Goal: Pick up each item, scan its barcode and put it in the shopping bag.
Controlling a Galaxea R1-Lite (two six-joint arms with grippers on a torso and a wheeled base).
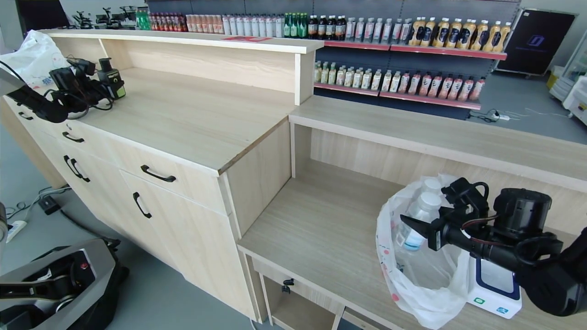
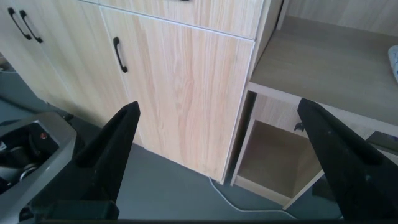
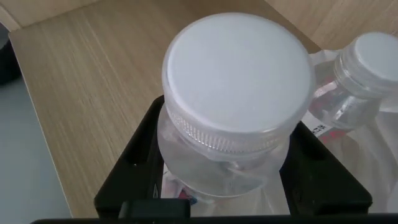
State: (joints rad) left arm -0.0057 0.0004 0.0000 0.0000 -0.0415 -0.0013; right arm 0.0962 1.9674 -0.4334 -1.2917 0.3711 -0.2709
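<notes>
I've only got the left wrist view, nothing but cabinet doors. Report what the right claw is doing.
Observer: The right claw is shut on a clear bottle with a white cap.
Operator: Give me its position against the bag.
Observer: It hangs at the open mouth of the shopping bag, which sits on the lower counter.
Operator: Say what's in the bag already.
Observer: A second bottle, cap up.
</notes>
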